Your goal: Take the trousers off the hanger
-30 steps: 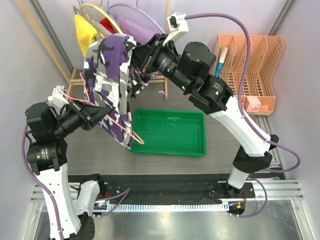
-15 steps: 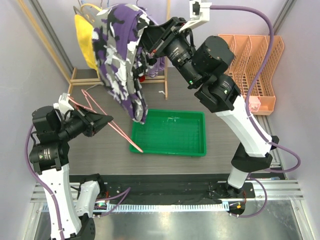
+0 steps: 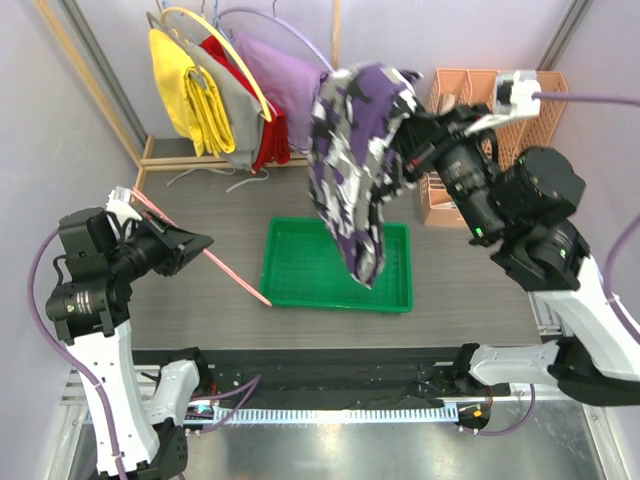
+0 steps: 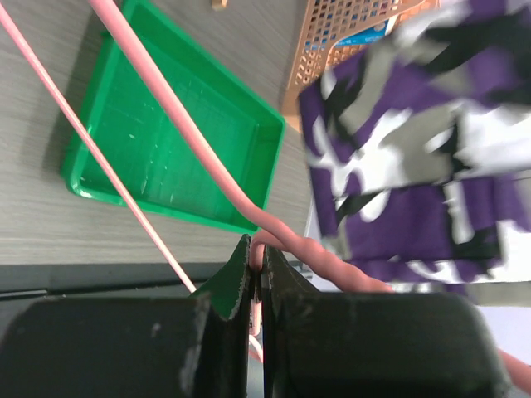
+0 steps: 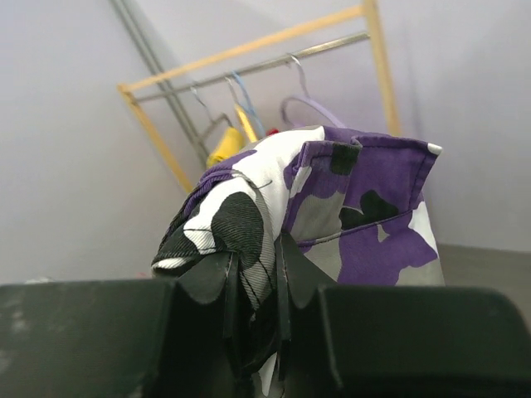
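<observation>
The camouflage trousers (image 3: 355,170) hang free in the air above the green tray (image 3: 300,270), clear of the hanger. My right gripper (image 3: 408,150) is shut on a fold of them; the cloth (image 5: 332,207) bunches between its jaws in the right wrist view (image 5: 257,269). The pink hanger (image 3: 215,265) is bare, its long arm sloping down to the tray's near left corner. My left gripper (image 3: 195,242) is shut on the hanger wire, seen pinched in the left wrist view (image 4: 256,257), with the hanger (image 4: 182,116) running up and left and the trousers (image 4: 415,166) at right.
A wooden rack at the back left holds a yellow garment (image 3: 190,95), a red one (image 3: 268,125) and a lavender one (image 3: 280,70) on other hangers. An orange wire file organiser (image 3: 470,100) stands at the back right behind my right arm.
My right gripper swung the trousers right and away from the rack, now over the tray. The trousers came off the hanger. My left gripper stayed at the left, holding the bare hanger.
</observation>
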`<action>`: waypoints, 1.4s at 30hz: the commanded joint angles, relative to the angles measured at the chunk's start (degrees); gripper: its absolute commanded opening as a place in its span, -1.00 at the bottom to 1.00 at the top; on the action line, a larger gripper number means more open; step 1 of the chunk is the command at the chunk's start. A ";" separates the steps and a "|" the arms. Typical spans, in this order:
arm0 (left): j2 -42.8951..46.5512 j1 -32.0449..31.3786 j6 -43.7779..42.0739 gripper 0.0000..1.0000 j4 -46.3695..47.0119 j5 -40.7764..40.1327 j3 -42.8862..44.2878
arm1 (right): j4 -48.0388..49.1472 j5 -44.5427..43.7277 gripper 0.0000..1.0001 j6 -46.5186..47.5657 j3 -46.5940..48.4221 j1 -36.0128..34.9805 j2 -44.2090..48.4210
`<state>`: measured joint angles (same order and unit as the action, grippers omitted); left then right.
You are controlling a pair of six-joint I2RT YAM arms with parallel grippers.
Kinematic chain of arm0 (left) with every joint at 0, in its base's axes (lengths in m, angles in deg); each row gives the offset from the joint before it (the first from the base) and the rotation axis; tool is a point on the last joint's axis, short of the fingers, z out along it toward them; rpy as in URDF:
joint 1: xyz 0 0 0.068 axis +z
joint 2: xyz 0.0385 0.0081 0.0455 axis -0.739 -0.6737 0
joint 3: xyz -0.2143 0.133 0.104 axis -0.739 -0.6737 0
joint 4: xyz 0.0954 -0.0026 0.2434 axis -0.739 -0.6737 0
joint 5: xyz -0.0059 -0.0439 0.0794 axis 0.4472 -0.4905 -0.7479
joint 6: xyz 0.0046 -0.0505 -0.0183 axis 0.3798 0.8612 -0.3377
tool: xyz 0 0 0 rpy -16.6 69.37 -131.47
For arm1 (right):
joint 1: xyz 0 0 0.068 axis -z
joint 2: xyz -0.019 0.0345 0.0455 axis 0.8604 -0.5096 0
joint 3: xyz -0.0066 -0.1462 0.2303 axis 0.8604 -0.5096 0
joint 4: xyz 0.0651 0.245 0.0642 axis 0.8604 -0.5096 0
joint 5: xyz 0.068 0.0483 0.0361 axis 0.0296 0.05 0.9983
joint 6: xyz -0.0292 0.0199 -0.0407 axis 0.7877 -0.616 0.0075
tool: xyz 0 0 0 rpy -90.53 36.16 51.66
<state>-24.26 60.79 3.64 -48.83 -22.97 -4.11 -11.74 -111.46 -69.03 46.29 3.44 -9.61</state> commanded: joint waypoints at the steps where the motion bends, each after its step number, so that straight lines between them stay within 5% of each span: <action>1: -1.14 0.04 -2.16 -1.00 0.24 -1.47 3.29 | 5.16 -10.41 -0.98 2.12 -11.17 -0.07 10.28; 7: -2.63 -0.05 -0.49 -1.00 2.61 0.46 3.47 | 0.68 -19.63 -0.98 5.11 -23.42 -0.07 17.85; 16: -3.16 0.04 1.27 -1.00 4.99 2.40 3.56 | -0.20 -20.80 -0.98 9.59 -31.07 0.02 14.70; 37: -1.84 0.04 2.76 -1.00 4.99 2.84 6.89 | 5.15 6.18 -0.98 -9.38 -40.74 -0.07 0.72; 42: -2.46 0.12 2.77 -0.99 4.73 3.02 7.95 | 4.37 10.04 -0.98 -11.32 -36.45 -0.68 -8.31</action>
<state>-26.34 60.79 6.17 -46.60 -21.83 1.46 -13.93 -106.35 -76.02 5.88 3.58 -12.72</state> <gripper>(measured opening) 0.025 0.191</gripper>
